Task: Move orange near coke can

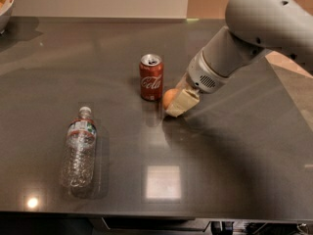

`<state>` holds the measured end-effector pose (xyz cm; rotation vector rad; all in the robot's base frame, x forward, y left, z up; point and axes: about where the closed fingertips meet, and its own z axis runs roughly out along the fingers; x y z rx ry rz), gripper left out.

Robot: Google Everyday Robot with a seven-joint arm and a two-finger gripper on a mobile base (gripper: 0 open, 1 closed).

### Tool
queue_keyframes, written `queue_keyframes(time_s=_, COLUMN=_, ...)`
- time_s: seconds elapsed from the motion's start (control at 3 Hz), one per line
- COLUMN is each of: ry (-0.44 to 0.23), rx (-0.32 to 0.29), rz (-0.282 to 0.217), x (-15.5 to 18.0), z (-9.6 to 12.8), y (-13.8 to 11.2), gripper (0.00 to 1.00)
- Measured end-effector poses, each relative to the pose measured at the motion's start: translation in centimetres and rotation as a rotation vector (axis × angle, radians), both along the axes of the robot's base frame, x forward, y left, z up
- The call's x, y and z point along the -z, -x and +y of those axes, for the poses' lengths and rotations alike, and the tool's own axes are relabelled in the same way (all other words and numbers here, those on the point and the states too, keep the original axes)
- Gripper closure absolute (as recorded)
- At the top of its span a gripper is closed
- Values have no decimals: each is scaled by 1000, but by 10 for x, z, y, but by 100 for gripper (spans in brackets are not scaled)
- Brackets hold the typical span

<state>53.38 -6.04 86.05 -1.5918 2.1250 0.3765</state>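
Near the middle of the counter, slightly toward its far edge:

1. Orange [168, 98]. Round, matte, partly hidden. It lies just right of the coke can, very close to it; whether the two touch cannot be told. Only its left half shows, as a cream finger covers the rest.

2. Coke can [151, 77]. Red, with white script and a silver top, upright. It stands left of the orange, well in from every edge.

3. Gripper [175, 104]. Two-finger type, angled down and to the left, its tip low at the counter surface. The jaws are closed around the orange at about the fruit's width. One cream finger [182, 102] shows on the near-right side of the fruit; the other is hidden behind it.

4. Arm [254, 28]. Light grey, thick and rounded. It enters from above the far right corner and slopes down to the gripper, with a vented cuff at the wrist.

5. Counter [234, 170]. Dark grey and glossy, with a pale square of reflected light toward the near edge.

6. Water bottle [78, 148]. Clear plastic with a white cap, lying on its side toward the near left corner. The cap points to the far edge, and it is well apart from the can.

7. Bowl [4, 4]. Pale, at the far left corner, cut off by the picture edge.
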Motion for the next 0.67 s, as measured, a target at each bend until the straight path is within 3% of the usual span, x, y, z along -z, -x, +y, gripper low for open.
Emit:
queue_keyframes(time_s=0.33, ry=8, rx=30, rz=-12, x=7, z=-2, y=-13, gripper=83)
queue_keyframes(time_s=0.67, ry=9, rx=48, rz=-27, x=13, z=-3, y=-22, gripper=59)
